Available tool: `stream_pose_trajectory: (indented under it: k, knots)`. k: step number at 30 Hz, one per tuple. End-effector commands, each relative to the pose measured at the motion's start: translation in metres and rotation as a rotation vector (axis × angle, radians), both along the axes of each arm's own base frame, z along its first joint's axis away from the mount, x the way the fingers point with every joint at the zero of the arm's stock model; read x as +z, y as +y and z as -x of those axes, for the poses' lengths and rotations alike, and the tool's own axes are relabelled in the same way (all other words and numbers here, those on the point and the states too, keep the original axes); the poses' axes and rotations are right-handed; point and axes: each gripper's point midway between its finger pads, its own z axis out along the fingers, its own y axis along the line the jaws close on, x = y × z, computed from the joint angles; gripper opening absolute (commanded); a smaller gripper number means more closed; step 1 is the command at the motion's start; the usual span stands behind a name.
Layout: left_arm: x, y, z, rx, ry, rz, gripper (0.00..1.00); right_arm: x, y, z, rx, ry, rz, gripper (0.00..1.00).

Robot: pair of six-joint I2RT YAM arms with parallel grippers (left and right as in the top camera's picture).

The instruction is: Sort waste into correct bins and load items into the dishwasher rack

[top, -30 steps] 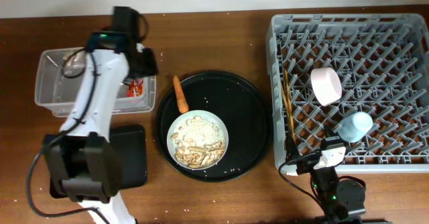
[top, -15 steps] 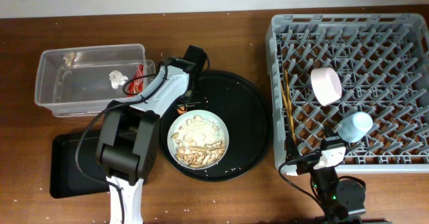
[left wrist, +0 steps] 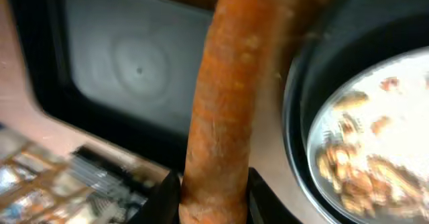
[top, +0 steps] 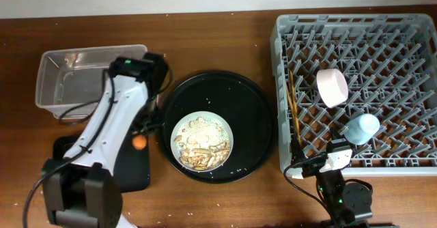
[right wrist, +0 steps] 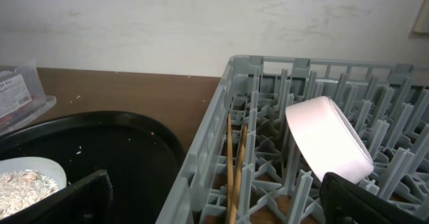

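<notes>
Orange carrot (left wrist: 224, 103) gone from round tray (top: 252, 112), now clamped in left pincer (left wrist: 213, 197) over black bin (top: 136, 171), lower left overhead. Drop likely next. Right pincer (right wrist: 214, 207) apart, idle beside rack (right wrist: 268, 70).

The overhead view is lit evenly and softly from above; only faint shadows are cast on the table (top: 225, 44). In the left wrist view the carrot (left wrist: 224, 103), held in the left pincer (left wrist: 214, 200), is fairly sharp against a smeared background, and a pale glare is seen on the tray (left wrist: 120, 70) beyond it. The right wrist view is sharp, with a bright wall (right wrist: 167, 23); the right pincer (right wrist: 214, 204) is shown dark at the lower corners.
</notes>
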Motion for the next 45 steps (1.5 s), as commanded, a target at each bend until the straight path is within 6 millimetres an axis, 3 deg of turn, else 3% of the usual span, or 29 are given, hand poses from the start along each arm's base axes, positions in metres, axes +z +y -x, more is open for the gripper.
stream_pose_trajectory:
  k: [1,2,3,5,6,7,9,11,12,14,15,18,21,23,24,27,29,32,37,38,39,45]
  knots:
    - [-0.021,0.047,0.036,0.245,-0.067,0.077,0.11,-0.002,0.002,0.0,0.013,0.001,0.003,0.98]
    - [-0.035,0.059,0.041,0.323,-0.095,0.107,0.11,-0.002,0.002,0.0,0.013,0.001,0.003,0.98]
    - [-0.065,0.073,0.048,0.42,-0.125,0.144,0.13,-0.002,0.002,0.0,0.013,0.001,0.003,0.98]
    - [-0.073,0.078,0.046,0.442,-0.144,0.164,0.38,-0.002,0.002,0.0,0.013,0.001,0.003,0.98]
    - [-0.068,0.079,0.04,0.416,-0.16,0.176,0.6,-0.002,0.002,0.0,0.013,0.001,0.003,0.98]
    - [-0.052,0.079,0.033,0.4,-0.182,0.182,0.75,-0.002,0.002,0.0,0.013,0.001,0.003,0.98]
    - [-0.021,0.068,0.017,0.35,-0.261,0.217,0.75,-0.002,0.002,0.0,0.013,0.001,0.003,0.98]
    - [0.003,0.019,-0.009,0.094,-0.363,0.279,0.75,-0.002,0.002,0.0,0.013,0.001,0.003,0.98]
    - [0.006,-0.026,-0.023,-0.151,-0.392,0.321,0.75,-0.002,0.002,0.0,0.013,0.001,0.003,0.98]
    - [-0.005,-0.133,-0.031,-0.559,-0.428,0.347,0.62,-0.002,0.002,0.0,0.013,0.001,0.003,0.98]
    - [-0.014,-0.167,-0.032,-0.651,-0.446,0.346,0.57,-0.002,0.002,0.0,0.013,0.001,0.003,0.98]
    - [-0.047,-0.223,-0.026,-0.773,-0.374,0.363,0.51,-0.002,0.002,0.0,0.013,0.001,0.003,0.98]
    - [-0.066,-0.255,-0.038,-0.815,-0.315,0.347,0.51,-0.002,0.002,0.0,0.013,0.001,0.003,0.98]
    - [-0.075,-0.263,-0.046,-0.78,-0.335,0.356,0.48,-0.002,0.002,0.0,0.013,0.001,0.003,0.98]
    - [-0.083,-0.264,-0.047,-0.756,-0.328,0.353,0.43,-0.002,0.002,0.0,0.013,0.001,0.003,0.98]
    - [-0.106,-0.258,-0.046,-0.714,-0.285,0.318,0.38,-0.002,0.002,0.0,0.013,0.001,0.003,0.98]
    - [-0.107,-0.259,-0.047,-0.712,-0.289,0.319,0.31,-0.002,0.002,0.0,0.013,0.001,0.003,0.98]
    - [-0.111,-0.257,-0.045,-0.723,-0.265,0.331,0.29,-0.002,0.002,0.0,0.013,0.001,0.003,0.98]
    - [-0.123,-0.23,-0.055,-0.895,-0.192,0.231,0.23,-0.002,0.002,0.0,0.013,0.001,0.003,0.98]
    - [-0.129,-0.233,-0.053,-0.941,-0.172,0.237,0.2,-0.002,0.002,0.0,0.013,0.001,0.003,0.98]
    - [-0.128,-0.237,-0.054,-0.985,-0.179,0.238,0.09,-0.002,0.002,0.0,0.013,0.001,0.003,0.98]
    - [-0.127,-0.241,-0.056,-1.01,-0.192,0.233,0.01,-0.002,0.002,0.0,0.013,0.001,0.003,0.98]
